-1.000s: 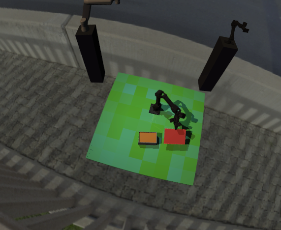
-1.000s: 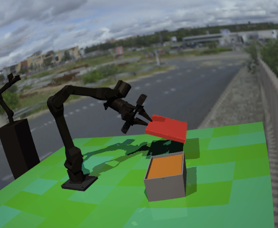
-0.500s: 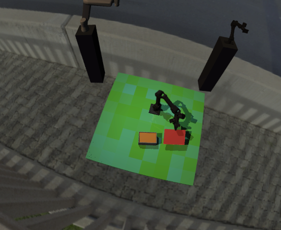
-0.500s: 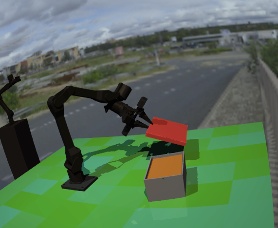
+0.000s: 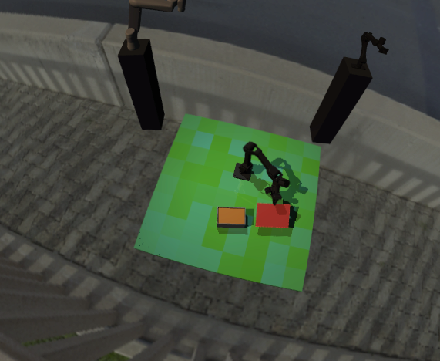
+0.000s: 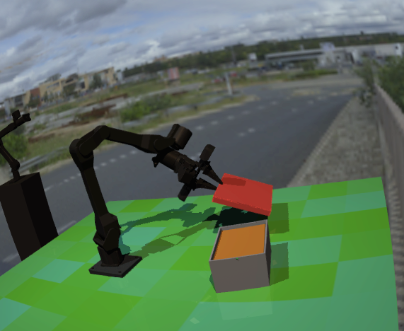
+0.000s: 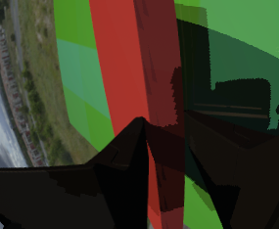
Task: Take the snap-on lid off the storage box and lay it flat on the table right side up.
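Note:
The red lid (image 5: 272, 217) (image 6: 248, 195) (image 7: 116, 59) is off the box and held in the air above the green table (image 5: 189, 186) (image 6: 301, 310). My gripper (image 5: 275, 202) (image 6: 218, 186) (image 7: 162, 121) is shut on one edge of it. Its smooth broad face is upward, and it tilts, with the side away from the fingers lower. Its shadow lies on the table below. The grey storage box (image 5: 230, 225) (image 6: 240, 274) stands upright and open, with an orange surface inside its rim. In the top view the box is left of the lid, with a gap between them.
My arm's base plate (image 5: 238, 174) (image 6: 116, 267) stands on the table behind the box and lid. Two dark pillars (image 5: 142, 89) (image 5: 340, 102) with other arms stand off the table's far side. The lid is near the table's right edge in the top view.

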Robot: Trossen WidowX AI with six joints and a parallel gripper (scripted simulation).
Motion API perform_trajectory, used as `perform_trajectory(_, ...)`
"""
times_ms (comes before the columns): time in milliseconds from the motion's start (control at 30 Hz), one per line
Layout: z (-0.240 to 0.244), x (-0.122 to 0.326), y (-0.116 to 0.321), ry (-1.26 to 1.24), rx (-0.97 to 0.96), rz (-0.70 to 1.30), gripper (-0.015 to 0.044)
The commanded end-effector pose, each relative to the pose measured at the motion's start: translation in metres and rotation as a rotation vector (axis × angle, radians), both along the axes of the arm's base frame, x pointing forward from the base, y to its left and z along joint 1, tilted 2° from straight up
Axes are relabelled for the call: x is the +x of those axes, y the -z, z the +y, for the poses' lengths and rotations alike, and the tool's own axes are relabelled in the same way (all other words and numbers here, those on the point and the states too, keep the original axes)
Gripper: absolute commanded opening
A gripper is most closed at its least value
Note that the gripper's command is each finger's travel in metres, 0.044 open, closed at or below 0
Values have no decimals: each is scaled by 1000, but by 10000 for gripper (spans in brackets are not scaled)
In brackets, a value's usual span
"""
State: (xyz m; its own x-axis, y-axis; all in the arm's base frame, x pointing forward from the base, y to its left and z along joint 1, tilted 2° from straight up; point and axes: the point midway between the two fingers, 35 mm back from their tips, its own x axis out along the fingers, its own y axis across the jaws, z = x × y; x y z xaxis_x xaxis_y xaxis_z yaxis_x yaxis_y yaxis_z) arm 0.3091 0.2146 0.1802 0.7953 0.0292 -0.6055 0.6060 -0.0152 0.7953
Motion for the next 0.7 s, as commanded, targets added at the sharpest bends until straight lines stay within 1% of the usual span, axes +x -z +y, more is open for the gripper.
perform_trajectory(0, 0, 1, 3, -2, 0, -3, 0)
perform_trajectory(667, 1, 1, 19, -2, 0, -3, 0)
